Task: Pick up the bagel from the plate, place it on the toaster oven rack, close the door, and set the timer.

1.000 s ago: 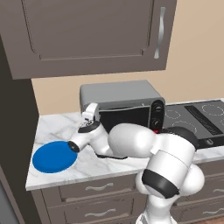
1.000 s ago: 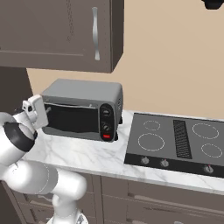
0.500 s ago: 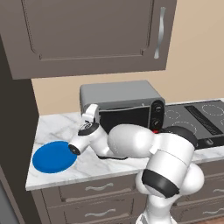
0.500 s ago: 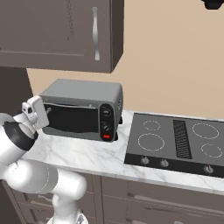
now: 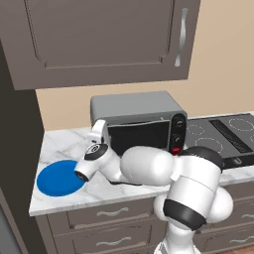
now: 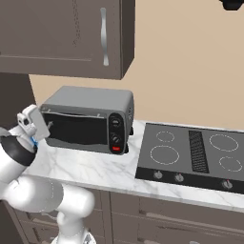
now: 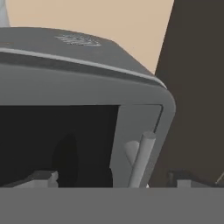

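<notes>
Hovering at the left end of the closed door [image 5: 136, 136], tool [image 5: 99, 128] faces the handle bar [image 7: 141, 158]; finger spread cannot be judged, nothing seen held. Plate [image 5: 57, 178] lies on counter [image 5: 64, 144] left of the toaster oven [image 6: 88, 119]; bagel not discernible.

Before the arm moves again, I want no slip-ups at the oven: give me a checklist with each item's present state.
1. Toaster oven door open for loading: not ok, it is shut.
2. Gripper at the door's handle: ok, the bar stands between its tips.
3. Gripper closed on handle: cannot tell.
4. Bagel on the plate: cannot tell, no bagel seen.
5. Counter before the door free: ok.
</notes>
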### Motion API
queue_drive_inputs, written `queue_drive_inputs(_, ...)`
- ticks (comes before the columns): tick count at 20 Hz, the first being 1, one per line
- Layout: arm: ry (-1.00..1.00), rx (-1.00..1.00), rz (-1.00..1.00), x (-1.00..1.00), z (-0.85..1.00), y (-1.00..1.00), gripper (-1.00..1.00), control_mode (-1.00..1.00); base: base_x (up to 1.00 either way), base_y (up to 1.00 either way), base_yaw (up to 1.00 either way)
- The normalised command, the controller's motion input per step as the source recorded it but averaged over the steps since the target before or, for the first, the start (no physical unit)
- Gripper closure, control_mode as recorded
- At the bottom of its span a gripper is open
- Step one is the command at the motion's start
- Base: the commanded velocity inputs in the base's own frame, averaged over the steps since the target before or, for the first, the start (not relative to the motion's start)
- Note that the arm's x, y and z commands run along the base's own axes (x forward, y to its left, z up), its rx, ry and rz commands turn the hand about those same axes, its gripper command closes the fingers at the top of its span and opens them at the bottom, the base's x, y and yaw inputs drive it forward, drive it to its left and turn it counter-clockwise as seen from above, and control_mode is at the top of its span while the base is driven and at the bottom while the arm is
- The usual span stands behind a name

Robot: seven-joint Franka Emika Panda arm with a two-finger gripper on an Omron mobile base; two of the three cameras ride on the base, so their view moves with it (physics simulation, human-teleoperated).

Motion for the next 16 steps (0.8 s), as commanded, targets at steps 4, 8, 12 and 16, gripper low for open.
queue_drive_inputs(4, -0.06, -0.11, 0.00, -0.31, 0.21, 0.43, -1.00, -1.00, 0.00, 0.00, 0.00)
queue_drive_inputs(8, -0.19, -0.07, 0.00, -0.47, 0.46, 0.09, -1.00, -1.00, 0.00, 0.00, 0.00)
queue_drive_inputs(12, -0.19, 0.07, -0.03, -0.38, 0.43, -0.47, -1.00, -1.00, 0.00, 0.00, 0.00)
queue_drive_inputs(16, -0.08, 0.23, -0.11, -0.20, 0.34, -0.86, -1.00, -1.00, 0.00, 0.00, 0.00)
